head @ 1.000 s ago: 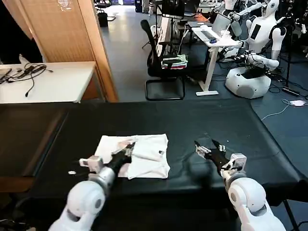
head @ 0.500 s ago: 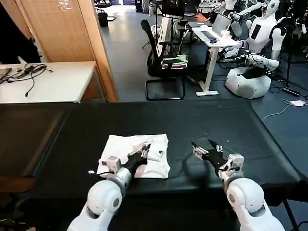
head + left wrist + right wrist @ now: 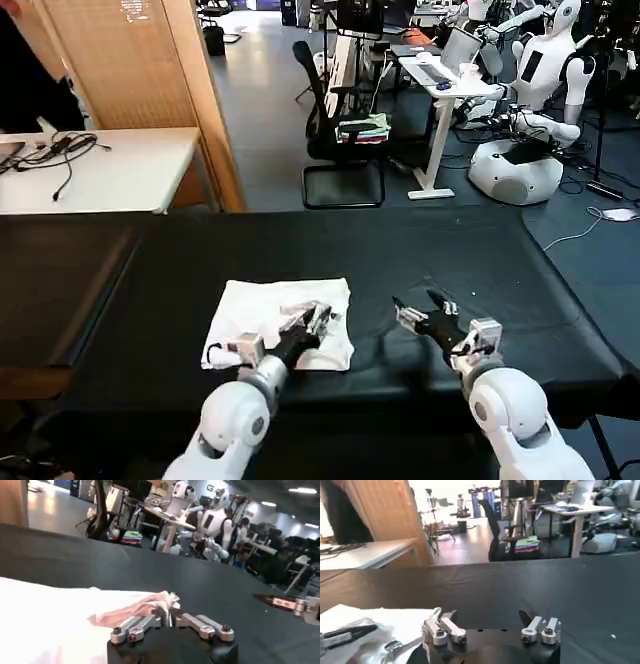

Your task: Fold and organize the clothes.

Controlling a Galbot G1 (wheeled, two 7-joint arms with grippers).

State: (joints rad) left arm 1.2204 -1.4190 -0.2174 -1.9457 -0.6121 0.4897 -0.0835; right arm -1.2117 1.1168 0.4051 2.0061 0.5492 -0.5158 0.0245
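The white T-shirt [image 3: 260, 305] lies part-folded on the black table [image 3: 430, 250], left of centre. My left gripper [image 3: 318, 320] hovers over the shirt's right part, shut on a bunched fold of it. In the left wrist view the jaws [image 3: 169, 611] meet on pinkish-white cloth, and the shirt [image 3: 45, 620] spreads out beside them. My right gripper [image 3: 420, 312] stands open just off the shirt's right edge, above bare table. In the right wrist view its fingers [image 3: 485, 616] are wide apart with nothing between them, and the shirt [image 3: 355, 617] lies off to one side.
Beyond the table stands an office chair holding a stack of folded garments [image 3: 365, 128]. A white desk with cables [image 3: 90, 170] is at the back left, next to a wooden partition [image 3: 130, 60]. White robots [image 3: 535, 90] stand at the back right.
My left gripper has travelled to the right across the shirt, drawing a fold of cloth with it. My right gripper has edged slightly left toward the shirt, still open.
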